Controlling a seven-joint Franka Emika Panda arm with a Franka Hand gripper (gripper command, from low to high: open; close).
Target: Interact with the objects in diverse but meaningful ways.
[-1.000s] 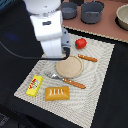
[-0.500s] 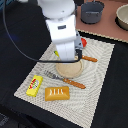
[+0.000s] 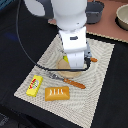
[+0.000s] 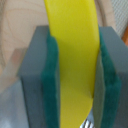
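In the wrist view my gripper (image 4: 76, 95) is shut on the yellow banana (image 4: 75, 60), which lies level between the two green pads (image 4: 52, 85). In the exterior view the white arm and gripper (image 3: 71, 66) hang over a round wooden plate (image 3: 62, 65) on the striped mat; the banana is partly hidden behind the hand there. The small yellow box (image 3: 34, 85) and the orange ridged bread block (image 3: 56, 93) lie on the mat's near part, apart from the gripper. The red tomato is hidden behind the arm.
An orange-handled knife (image 3: 74, 82) lies beside the plate, and a fork handle (image 3: 93, 60) shows past the arm. A grey pot (image 3: 95, 11) and a bowl (image 3: 122, 16) stand at the back. The striped mat (image 3: 102, 85) lies on a black cloth.
The arm has moved toward the exterior view's right and lower, over the wooden plate, and now covers the tomato. The box and bread block have not moved.
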